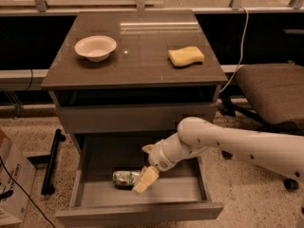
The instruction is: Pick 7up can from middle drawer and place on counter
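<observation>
Down in the one open drawer (137,213), a single can (125,178) lies on its side. The claw (145,180) sits at its right end, touching or nearly so; how wide it stands cannot be told. Up on the table (142,68): one bowl (95,47), one sponge (185,56).

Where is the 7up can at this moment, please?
The 7up can lies on its side on the floor of the open middle drawer, left of centre in the camera view, with the gripper close beside its picture-right end.
</observation>
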{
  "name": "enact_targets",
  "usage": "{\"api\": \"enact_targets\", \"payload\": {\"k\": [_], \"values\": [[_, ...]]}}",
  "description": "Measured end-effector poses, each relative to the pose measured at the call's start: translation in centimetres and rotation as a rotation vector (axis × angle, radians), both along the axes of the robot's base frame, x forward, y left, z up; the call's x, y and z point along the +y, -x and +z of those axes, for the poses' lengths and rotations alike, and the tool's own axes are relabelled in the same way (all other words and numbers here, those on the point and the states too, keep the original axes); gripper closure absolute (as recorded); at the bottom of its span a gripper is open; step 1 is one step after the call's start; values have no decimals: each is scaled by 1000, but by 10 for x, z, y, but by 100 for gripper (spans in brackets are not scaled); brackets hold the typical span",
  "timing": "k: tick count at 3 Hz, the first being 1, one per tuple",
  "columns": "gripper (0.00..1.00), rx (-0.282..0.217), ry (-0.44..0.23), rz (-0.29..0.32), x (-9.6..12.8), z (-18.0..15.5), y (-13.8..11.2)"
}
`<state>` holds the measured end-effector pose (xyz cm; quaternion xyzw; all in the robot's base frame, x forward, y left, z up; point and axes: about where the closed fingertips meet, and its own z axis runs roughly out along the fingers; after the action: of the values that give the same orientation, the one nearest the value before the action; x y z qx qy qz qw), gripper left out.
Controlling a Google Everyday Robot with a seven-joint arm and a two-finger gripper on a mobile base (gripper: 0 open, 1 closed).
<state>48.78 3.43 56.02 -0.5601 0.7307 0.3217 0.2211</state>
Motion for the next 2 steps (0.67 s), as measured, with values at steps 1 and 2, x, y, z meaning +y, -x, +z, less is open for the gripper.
{"api": "enact_targets", "payload": {"k": [1, 2], "values": [[0, 9, 21, 18, 17, -37, 4], [0, 21, 21, -1, 30, -67, -8]]}}
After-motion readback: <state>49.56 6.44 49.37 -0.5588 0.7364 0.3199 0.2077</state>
